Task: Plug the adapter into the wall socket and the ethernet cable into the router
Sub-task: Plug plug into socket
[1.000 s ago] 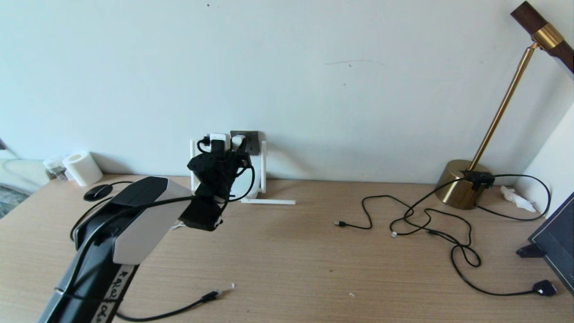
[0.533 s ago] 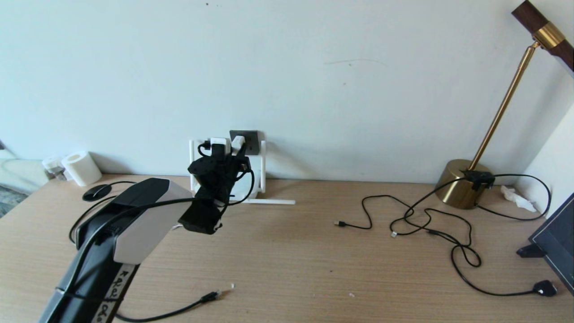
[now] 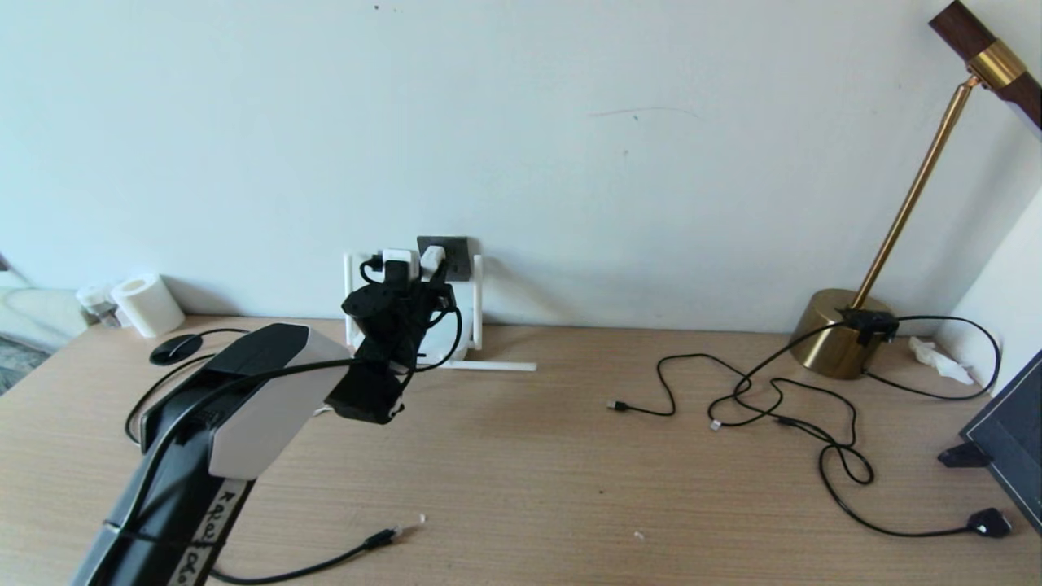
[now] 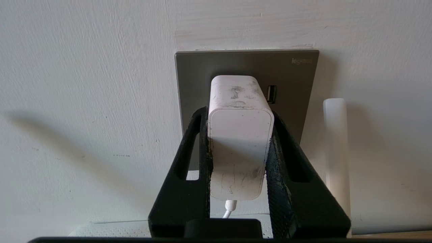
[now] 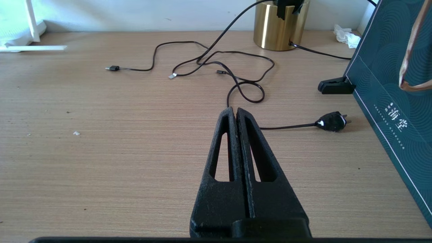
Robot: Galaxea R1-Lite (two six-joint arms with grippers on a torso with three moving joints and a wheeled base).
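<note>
The left claw (image 4: 239, 118) pinches the adapter (image 4: 239, 135) between its 2 black fingers (image 4: 199, 141), 1 on each side of the white cube. The adapter's far end meets the grey socket (image 4: 202, 67) on the wall; whether the pins are fully in cannot be told. A thin white cord (image 4: 229, 207) leaves the adapter's near end. Just beside the socket stands a white antenna (image 4: 334, 141).

In the head view the left claw (image 3: 407, 273) reaches over the back of the bench (image 3: 529, 472) to the socket (image 3: 453, 254), with the adapter (image 3: 431, 259) at its tip. The router (image 3: 456, 338) sits against the wall below the socket, mostly hidden by the arm; 1 antenna lies flat on the bench to its right. The ethernet cable (image 3: 326, 561) lies on the near bench edge, its clear tip pointing right, well apart from the router.

The right claw (image 5: 235, 116) hangs above the bench with its fingers pressed together, empty. Ahead of it lie thin black cords (image 5: 236, 67), a flat black plug (image 5: 332, 121), the brass lamp base (image 5: 278, 28) and a dark green box (image 5: 391, 101). A paper roll (image 3: 148, 305) stands at the far left of the bench.
</note>
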